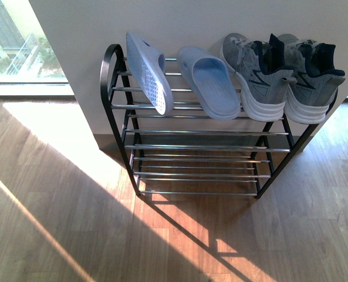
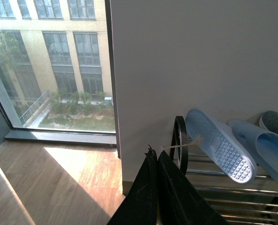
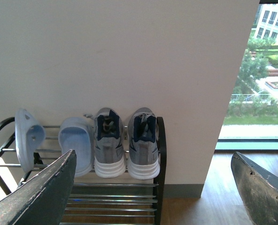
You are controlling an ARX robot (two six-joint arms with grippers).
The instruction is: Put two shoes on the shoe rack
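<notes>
We are looking at a filled top tier, so the placing seems done.
Both sneakers (image 1: 279,73) are sitting at two o'clock on the shoe rack (image 1: 118,106), slides (image 1: 179,76) at eleven, one tipped on edge; our left gripper (image 2: 156,161) is pressed together, our right gripper (image 3: 153,187) spread wide, both carrying nothing.

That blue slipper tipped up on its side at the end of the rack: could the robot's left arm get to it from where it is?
Probably yes. The left gripper, fingers shut, faces the tilted sandal with nothing between them; it would need to open first.
</notes>
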